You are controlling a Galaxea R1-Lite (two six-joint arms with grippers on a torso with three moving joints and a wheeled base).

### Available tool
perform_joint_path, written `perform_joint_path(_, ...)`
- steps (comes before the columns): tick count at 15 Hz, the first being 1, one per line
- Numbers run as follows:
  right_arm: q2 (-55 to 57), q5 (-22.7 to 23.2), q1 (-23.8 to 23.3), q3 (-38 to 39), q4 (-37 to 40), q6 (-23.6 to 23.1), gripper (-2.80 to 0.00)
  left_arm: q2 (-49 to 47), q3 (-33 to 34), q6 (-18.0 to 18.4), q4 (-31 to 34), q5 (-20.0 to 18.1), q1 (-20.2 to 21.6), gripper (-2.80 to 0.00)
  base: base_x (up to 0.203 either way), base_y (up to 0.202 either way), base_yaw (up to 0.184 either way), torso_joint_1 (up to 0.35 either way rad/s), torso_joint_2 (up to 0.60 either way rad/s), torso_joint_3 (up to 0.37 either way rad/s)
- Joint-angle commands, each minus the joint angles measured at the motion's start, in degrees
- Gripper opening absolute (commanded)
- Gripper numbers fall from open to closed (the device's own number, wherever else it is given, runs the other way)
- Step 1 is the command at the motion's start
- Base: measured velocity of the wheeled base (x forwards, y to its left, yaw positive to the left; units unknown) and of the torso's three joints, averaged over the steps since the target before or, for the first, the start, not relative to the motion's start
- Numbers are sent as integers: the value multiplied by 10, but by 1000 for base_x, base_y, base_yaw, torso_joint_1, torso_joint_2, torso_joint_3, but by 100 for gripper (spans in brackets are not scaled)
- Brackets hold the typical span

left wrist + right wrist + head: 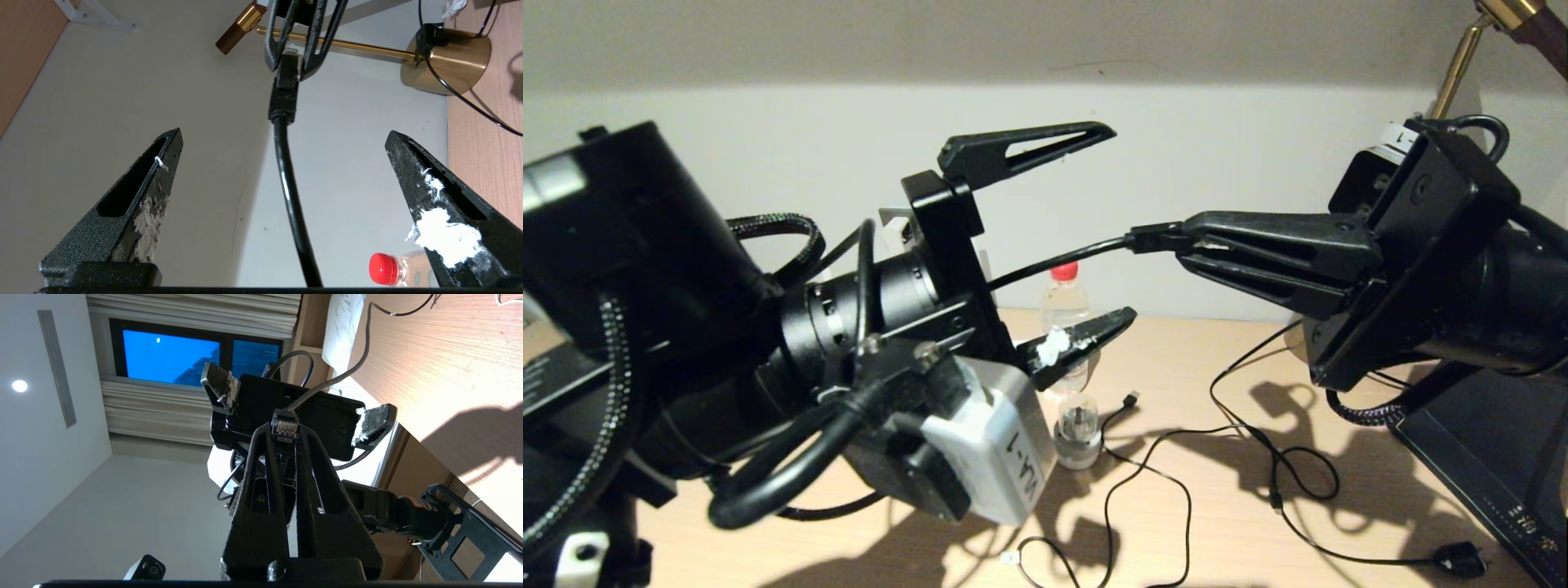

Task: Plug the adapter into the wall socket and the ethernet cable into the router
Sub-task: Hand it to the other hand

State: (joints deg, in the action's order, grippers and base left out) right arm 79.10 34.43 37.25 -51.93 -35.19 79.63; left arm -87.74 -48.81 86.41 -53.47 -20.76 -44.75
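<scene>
A red-capped bottle (1064,304), a round black plug (1079,433) and loose black cords (1143,482) lay on the wooden desk (1225,367). The right gripper (1188,242), clamped shut, held the ethernet cable (1054,263) by its clear-tipped black connector (286,426) in mid-air; the left gripper (1117,224) faced it, jaws wide and empty.

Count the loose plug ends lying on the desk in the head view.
3: a small black plug near the bottle, a white one at the front edge, a round black one front right. The arms may hide others.
</scene>
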Motion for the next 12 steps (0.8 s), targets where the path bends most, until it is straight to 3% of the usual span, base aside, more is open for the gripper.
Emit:
perform_joint_path(1, 1, 3, 1, -1, -2, 4, -280, -4, 0, 5, -3, -3, 0, 0, 0, 0, 0, 0, 0, 0)
perform_joint_path(5, 1, 3, 3, 1, -2, 3, -280, -8, -4, 5, -3, -3, 1, 0, 0, 0, 0, 0, 0, 0)
perform_joint_path(6, 1, 2, 3, 1, -2, -1, -280, -9, -5, 5, -3, -3, 1, -280, 0, 0, 0, 0, 0, 0)
perform_joint_path(12, 7, 2, 11, 4, -2, -6, -280, -14, -17, 5, -4, -4, 0, -280, 0, 0, 0, 0, 0, 0)
